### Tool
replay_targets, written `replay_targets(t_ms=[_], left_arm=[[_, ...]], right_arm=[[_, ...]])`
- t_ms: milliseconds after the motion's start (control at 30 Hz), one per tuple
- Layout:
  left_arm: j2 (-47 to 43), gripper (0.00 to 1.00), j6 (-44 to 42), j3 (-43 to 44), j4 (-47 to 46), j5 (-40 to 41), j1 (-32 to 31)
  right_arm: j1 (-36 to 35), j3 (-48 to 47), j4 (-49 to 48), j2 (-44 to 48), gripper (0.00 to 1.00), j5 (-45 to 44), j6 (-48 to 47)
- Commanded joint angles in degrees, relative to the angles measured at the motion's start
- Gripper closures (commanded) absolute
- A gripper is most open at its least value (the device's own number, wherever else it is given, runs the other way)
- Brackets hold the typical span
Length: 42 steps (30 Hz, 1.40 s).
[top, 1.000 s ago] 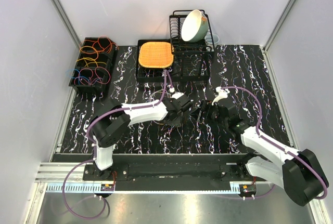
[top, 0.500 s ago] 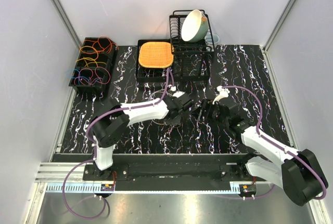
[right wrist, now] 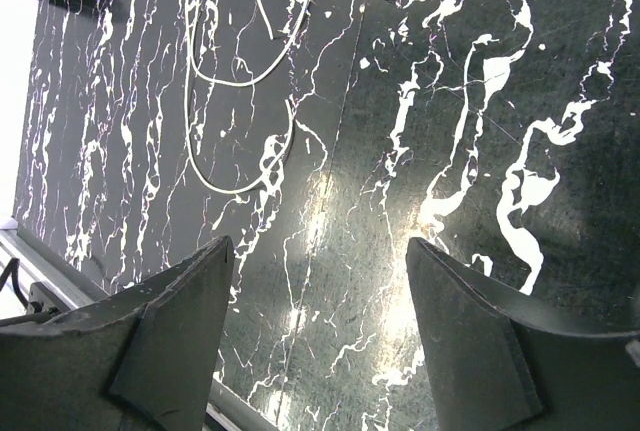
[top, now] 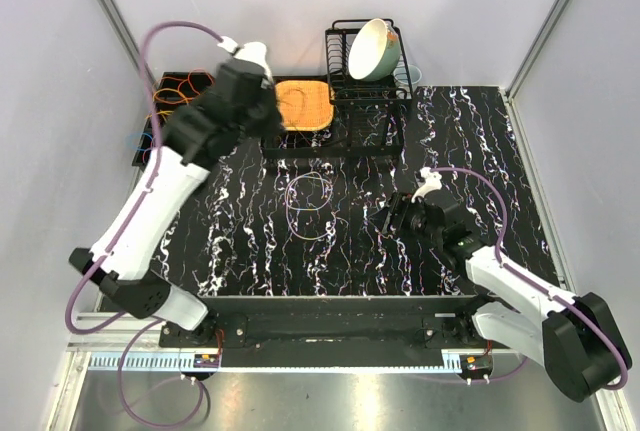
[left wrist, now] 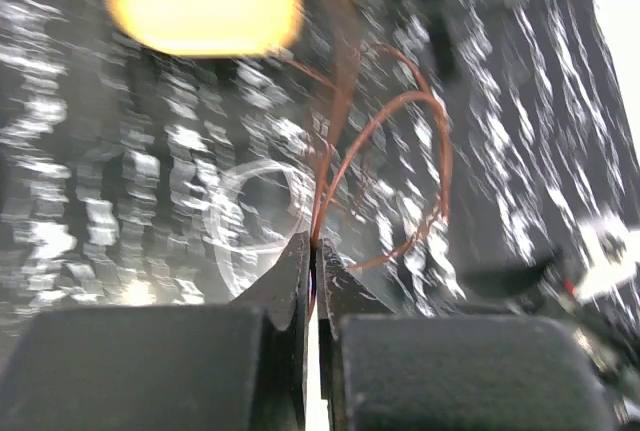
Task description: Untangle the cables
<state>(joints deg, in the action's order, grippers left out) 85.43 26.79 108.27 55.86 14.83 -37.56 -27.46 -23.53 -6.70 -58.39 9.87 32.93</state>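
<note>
My left gripper is raised at the back left, blurred by motion. In the left wrist view it is shut on a thin orange-red cable loop that hangs from the jaws. A pale lilac cable loop lies flat on the marbled table; it also shows in the left wrist view and the right wrist view. More orange, yellow, blue and purple cables lie in a black bin at the back left. My right gripper is open and empty just above the table, right of the lilac loop.
An orange mat lies on a black tray at the back centre. A black dish rack with a tilted pale bowl stands to its right. Grey walls close in the left, back and right sides.
My left arm has swung up from the table's middle to the back left with the orange-red loop in its jaws, uncovering the lilac loop. The right gripper has hardly moved.
</note>
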Motion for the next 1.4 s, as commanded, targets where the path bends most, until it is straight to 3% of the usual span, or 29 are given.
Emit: replay_targets(t_ms=[0,333,533,767,1000,1100,1367], left_arm=[[0.9,1.0,-6.4,3.3,4.7,-4.3,4.7],[4.7,1.0,-12.3,12.3,4.1,-5.5,16.5],[5.6,1.0,-14.9,13.0,-1.1,-5.4,22.1],[7.3,1.0,-12.6,11.1,-9.5,-5.5,29.9],[13.4,1.0,-11.9,16.6,-15.9,-2.5,36.6],[16.3,1.0,-10.9,19.3,-17.2,-5.3,40.7],[22.1,1.0,-10.3,20.6,-23.4,-5.3,44.3]], right_arm=[[0.7,0.5,-3.0,1.5,0.24,0.9,0.4],[1.4,0.8,-3.3,1.5,0.24,1.8,0.4],[1.9,0.9,-3.7,1.4,0.24,2.2,0.6],[2.5,0.9,-3.8,0.9,0.24,3.1,0.7],[3.1,0.9,-4.2,0.3,0.24,4.0,0.8],[3.5,0.9,-4.3,0.0,0.24,4.4,0.7],[4.1,0.8,-5.0,-0.9,0.24,5.5,0.9]])
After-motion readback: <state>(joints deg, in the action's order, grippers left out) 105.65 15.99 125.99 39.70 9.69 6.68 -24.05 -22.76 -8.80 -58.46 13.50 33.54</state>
